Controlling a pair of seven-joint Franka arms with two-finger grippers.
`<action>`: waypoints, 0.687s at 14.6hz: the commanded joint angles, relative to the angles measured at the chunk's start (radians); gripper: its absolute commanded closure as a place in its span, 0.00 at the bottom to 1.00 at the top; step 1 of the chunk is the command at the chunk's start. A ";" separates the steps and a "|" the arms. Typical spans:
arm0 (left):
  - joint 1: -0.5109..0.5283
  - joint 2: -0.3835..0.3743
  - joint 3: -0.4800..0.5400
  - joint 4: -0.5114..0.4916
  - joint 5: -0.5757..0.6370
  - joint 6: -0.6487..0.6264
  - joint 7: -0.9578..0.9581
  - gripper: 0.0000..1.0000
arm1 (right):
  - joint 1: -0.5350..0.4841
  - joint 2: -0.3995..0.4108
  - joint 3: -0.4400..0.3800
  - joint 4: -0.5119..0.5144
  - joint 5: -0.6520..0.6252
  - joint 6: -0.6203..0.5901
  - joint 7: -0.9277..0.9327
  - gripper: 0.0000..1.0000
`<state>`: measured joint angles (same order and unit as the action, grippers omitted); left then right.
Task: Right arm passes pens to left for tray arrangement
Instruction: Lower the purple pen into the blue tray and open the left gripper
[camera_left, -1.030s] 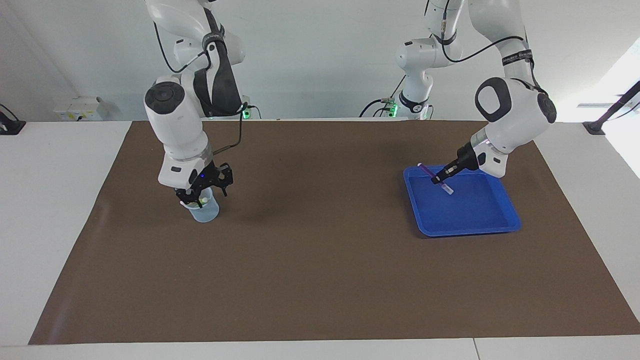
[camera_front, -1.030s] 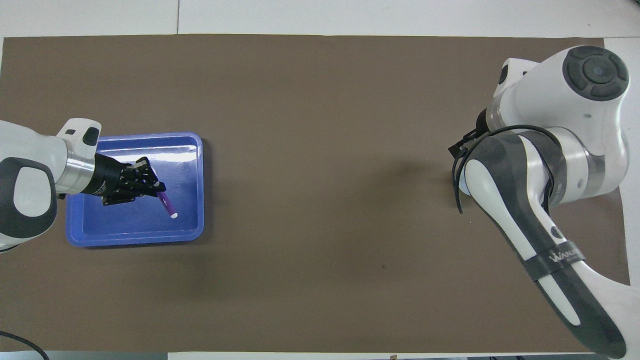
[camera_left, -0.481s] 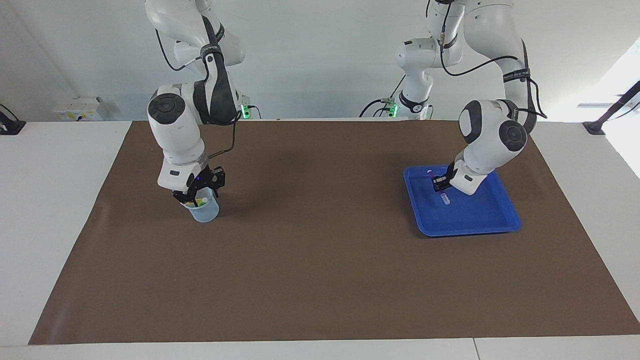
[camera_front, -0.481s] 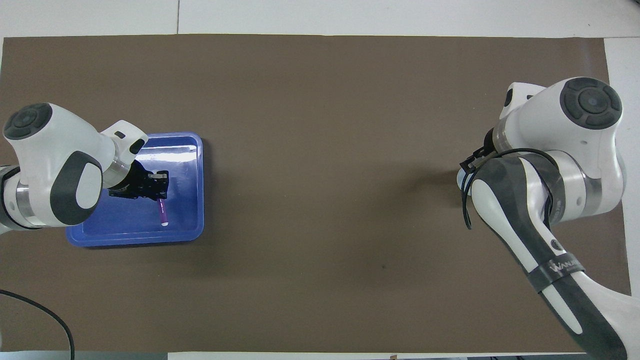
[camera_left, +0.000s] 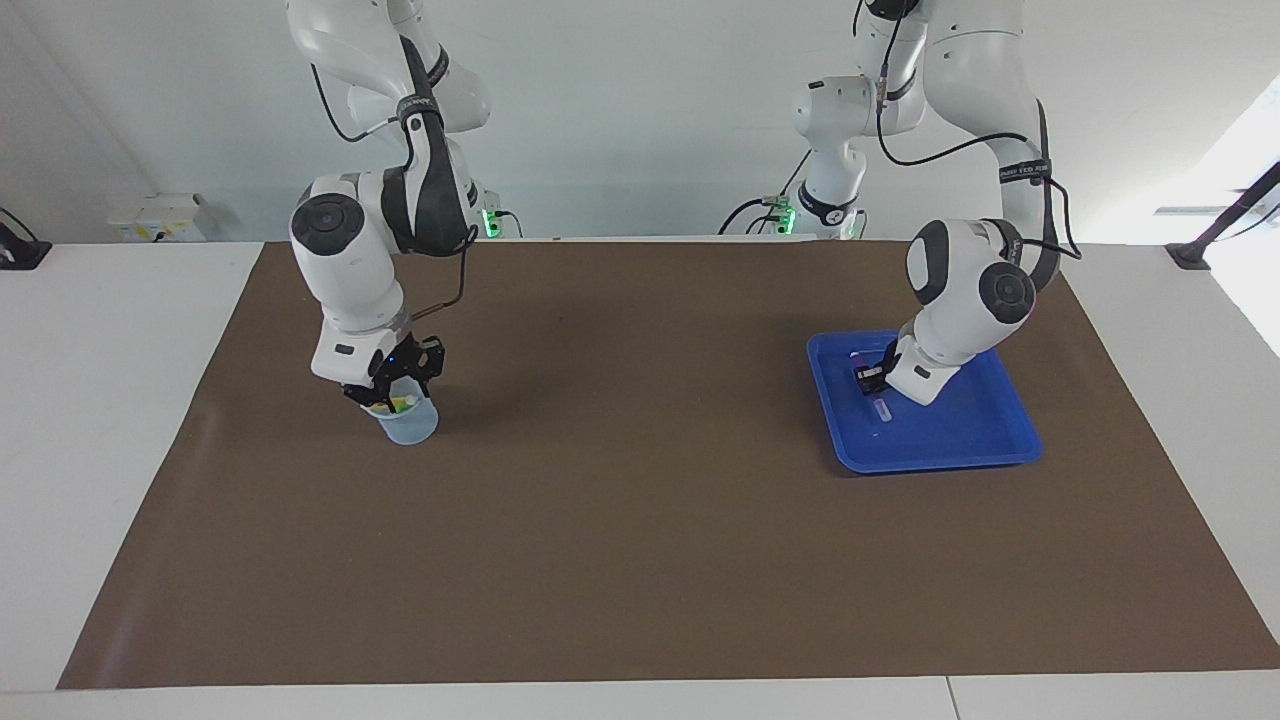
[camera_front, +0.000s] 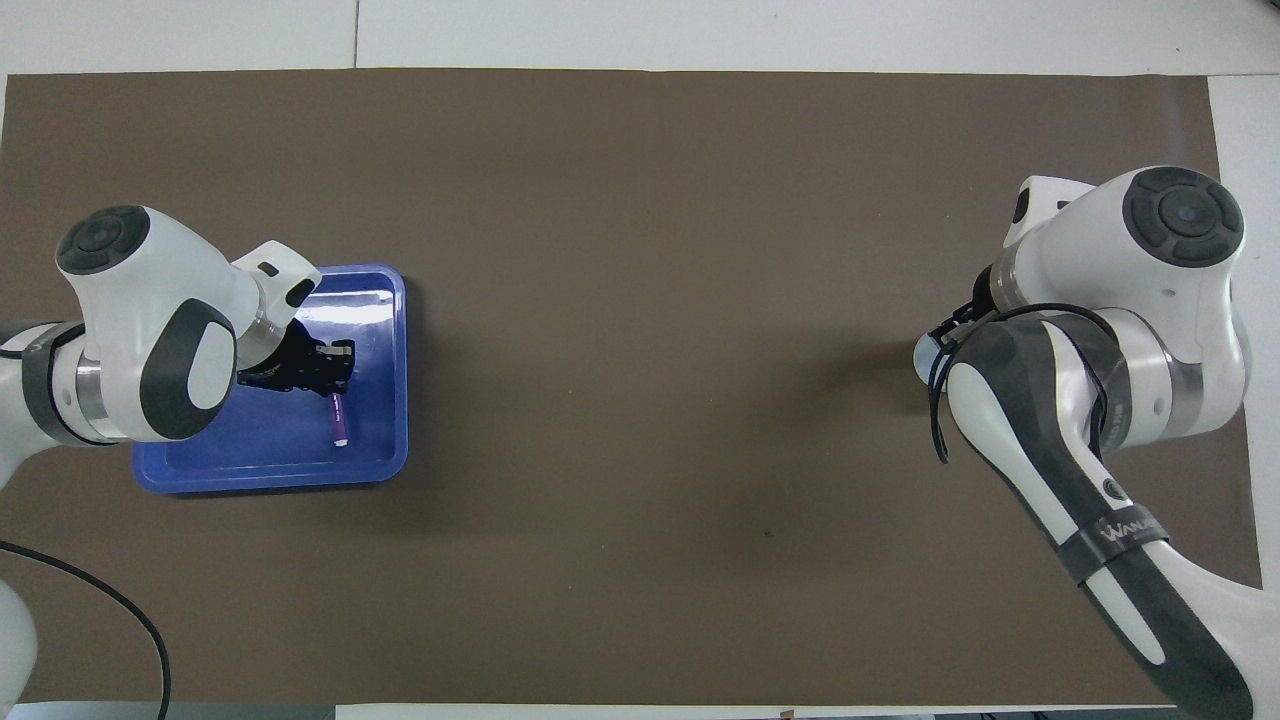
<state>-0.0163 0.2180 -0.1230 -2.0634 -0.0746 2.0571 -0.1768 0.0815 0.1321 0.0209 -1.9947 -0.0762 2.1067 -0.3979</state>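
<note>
Robots share the work over a brown mat (camera_left: 640, 520): the left gripper (camera_left: 868, 378), fingertips pinched on the purple pen (camera_front: 339, 418), holds it low inside the blue tray (camera_left: 985, 445), toward the left arm's end of the mat. Placement of this pen appears to be the step in hand; release comes next, calling for the pen to lie flat before the fingers part. At the right arm's end, the right gripper (camera_left: 392, 396) dips into the translucent cup (camera_left: 410, 424), where the green and yellow pens (camera_left: 400, 404) stand. Its fingers, still part open, do not grip one yet.
</note>
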 joint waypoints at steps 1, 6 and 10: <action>-0.008 0.021 0.006 0.014 0.024 0.014 0.007 1.00 | -0.012 -0.026 0.010 -0.052 -0.019 0.055 -0.012 0.52; -0.001 0.020 0.005 0.012 0.022 0.018 0.010 0.00 | -0.014 -0.011 0.010 -0.038 -0.019 0.046 -0.013 0.53; 0.002 0.020 0.005 0.012 0.022 0.020 0.010 0.00 | -0.025 -0.012 0.010 -0.042 -0.019 0.052 -0.018 0.59</action>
<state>-0.0174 0.2276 -0.1206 -2.0625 -0.0698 2.0685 -0.1757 0.0775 0.1321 0.0195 -2.0186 -0.0762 2.1432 -0.3979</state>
